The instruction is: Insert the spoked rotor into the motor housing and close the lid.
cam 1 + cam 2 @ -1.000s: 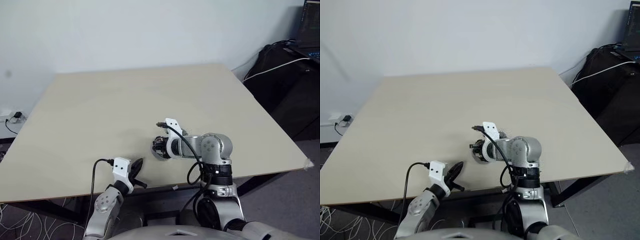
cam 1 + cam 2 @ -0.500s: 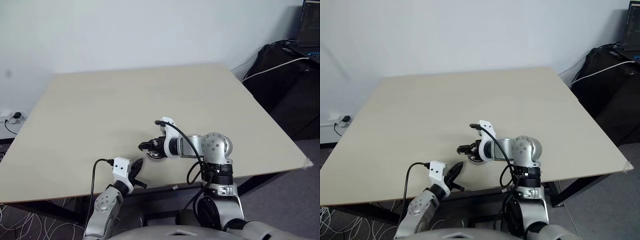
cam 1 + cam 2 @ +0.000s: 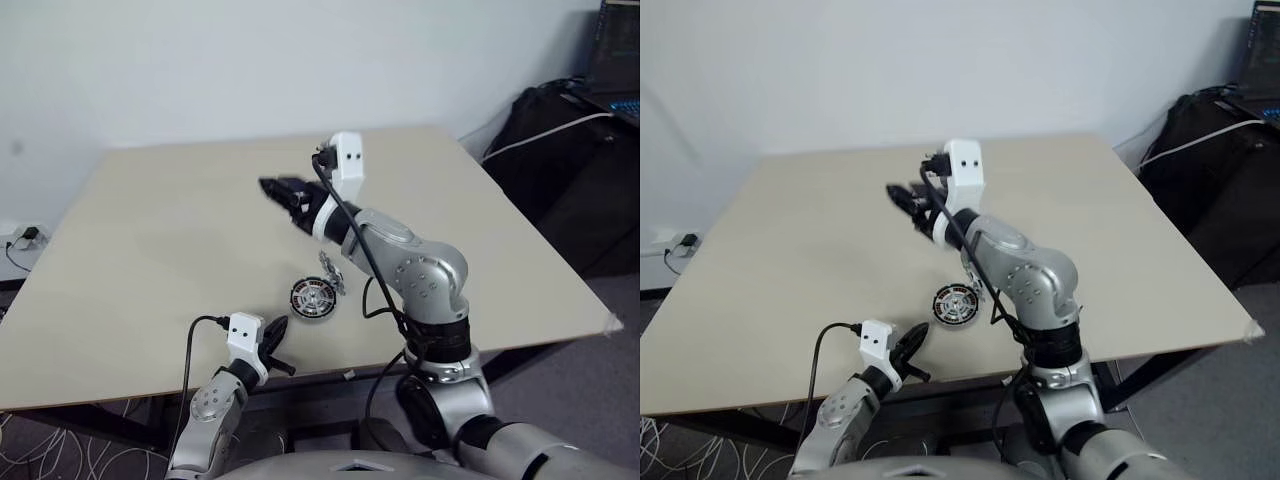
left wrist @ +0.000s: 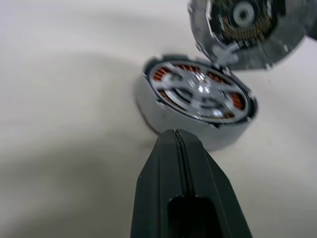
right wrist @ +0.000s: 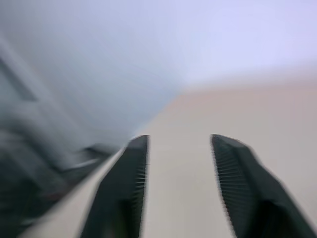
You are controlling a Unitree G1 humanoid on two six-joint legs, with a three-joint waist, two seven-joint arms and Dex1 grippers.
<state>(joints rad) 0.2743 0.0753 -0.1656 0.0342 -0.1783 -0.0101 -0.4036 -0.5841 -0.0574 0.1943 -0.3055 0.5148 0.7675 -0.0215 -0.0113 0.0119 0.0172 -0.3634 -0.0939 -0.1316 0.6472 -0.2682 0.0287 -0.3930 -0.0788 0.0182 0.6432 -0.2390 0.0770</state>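
Two round metal parts lie near the front edge of the pale, matt table (image 3: 150, 230): the motor housing (image 3: 310, 298), a low silver-walled cylinder whose top shows the spoked rotor (image 4: 200, 91) seated inside, shiny spokes over copper-brown windings, and the lid (image 3: 331, 272), a dull grey disc that leans tilted against the housing's far-right rim, its inner face with a silvery hub turned toward the near side. The left gripper (image 3: 272, 335) rests low at the near table edge, its two smooth black fingers pressed together with nothing between them; the housing sits just beyond their tips, apart from them. The right gripper (image 3: 275, 188) is raised over the far half of the table, well apart from the parts, its ribbed black fingers (image 5: 124, 188) spread with an empty gap between them.
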